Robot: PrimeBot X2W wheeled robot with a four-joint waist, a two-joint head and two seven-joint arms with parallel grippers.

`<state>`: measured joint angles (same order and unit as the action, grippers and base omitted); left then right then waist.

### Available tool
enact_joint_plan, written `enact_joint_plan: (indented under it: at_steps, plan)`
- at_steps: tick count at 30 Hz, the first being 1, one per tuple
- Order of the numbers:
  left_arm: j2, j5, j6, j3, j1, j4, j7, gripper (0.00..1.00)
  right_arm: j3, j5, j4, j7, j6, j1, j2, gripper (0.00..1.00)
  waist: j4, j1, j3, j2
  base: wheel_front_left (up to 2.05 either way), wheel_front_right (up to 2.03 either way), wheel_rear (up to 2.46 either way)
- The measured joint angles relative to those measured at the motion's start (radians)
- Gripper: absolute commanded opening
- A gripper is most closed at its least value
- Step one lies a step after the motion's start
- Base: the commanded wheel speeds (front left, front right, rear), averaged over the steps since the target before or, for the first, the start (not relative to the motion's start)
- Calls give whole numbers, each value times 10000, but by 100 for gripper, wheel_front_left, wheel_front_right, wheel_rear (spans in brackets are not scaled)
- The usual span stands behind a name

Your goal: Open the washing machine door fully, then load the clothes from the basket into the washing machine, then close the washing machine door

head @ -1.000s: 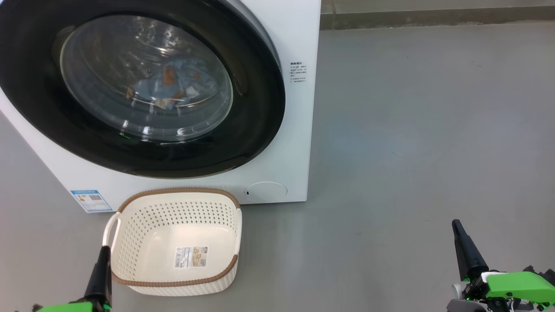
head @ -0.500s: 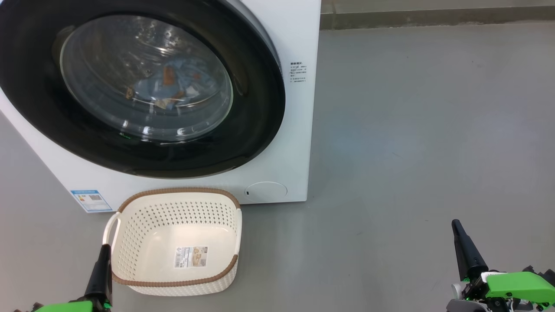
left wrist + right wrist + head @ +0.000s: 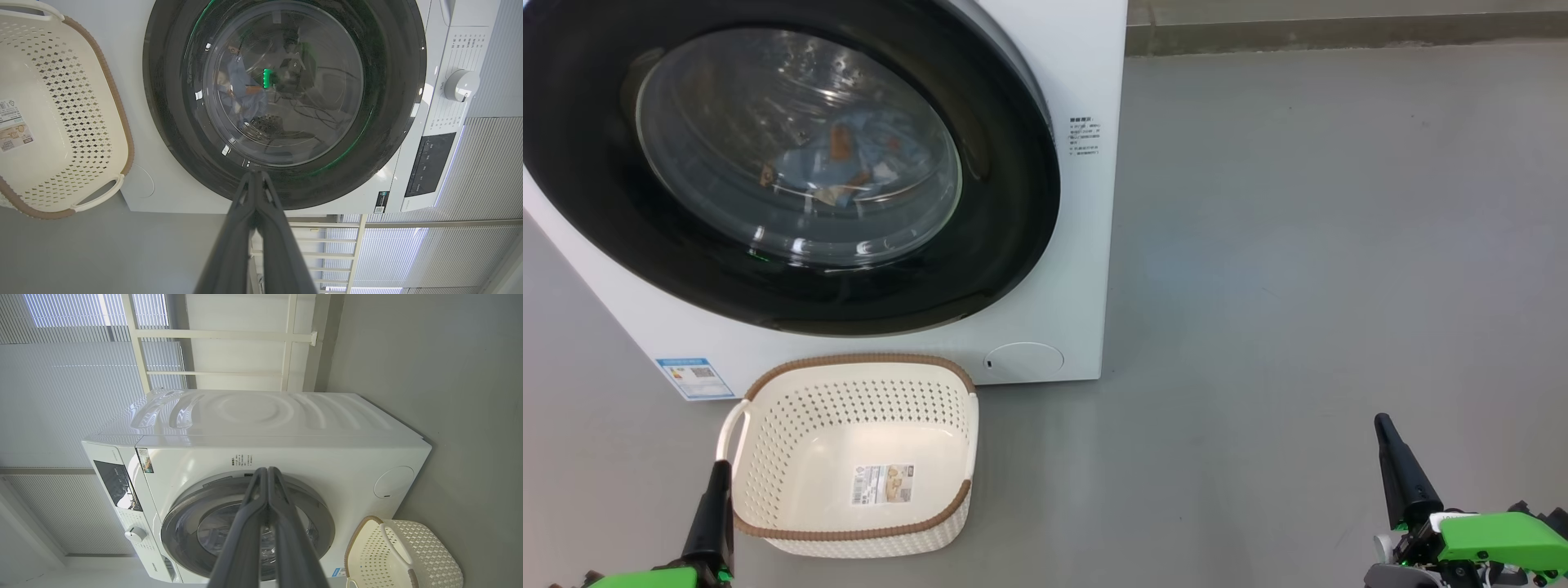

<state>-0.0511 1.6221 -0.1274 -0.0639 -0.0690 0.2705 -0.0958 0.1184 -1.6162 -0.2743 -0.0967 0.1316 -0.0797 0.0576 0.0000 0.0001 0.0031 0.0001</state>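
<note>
The white washing machine (image 3: 1086, 245) stands at the upper left with its round black-rimmed door (image 3: 1005, 204) closed flat against the front. Through the glass I see blue clothes (image 3: 849, 159) with orange-brown prints lying in the drum; the same clothes (image 3: 241, 94) show in the left wrist view. The cream basket (image 3: 792, 457) with a brown rim sits on the floor in front of the machine, holding nothing but its paper label. My left gripper (image 3: 717, 474) is shut in the air in front of the machine door. My right gripper (image 3: 1382, 425) is shut, held high and pointing forward far to the right.
Grey floor (image 3: 1298, 245) stretches to the right of the machine up to a wall base (image 3: 1339, 33). A blue energy sticker (image 3: 694, 377) and round service cap (image 3: 1023, 360) mark the machine's lower front. Window blinds (image 3: 61, 375) stand behind the machine.
</note>
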Motion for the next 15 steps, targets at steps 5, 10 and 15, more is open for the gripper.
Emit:
enact_joint_plan:
  at_steps: [5,10,15]
  plan:
    - [6,0,2,-8,0,0,-10,0,8,0,0,0,0,-1,-2,0,0,0,0,0,0,0,0]
    - [44,-2,2,-13,0,0,-10,0,17,0,0,-13,0,-1,-6,0,0,0,0,0,0,0,0]
    - [52,-2,0,-23,0,0,-12,0,21,0,0,-73,0,-3,-13,0,0,0,0,0,0,0,0]
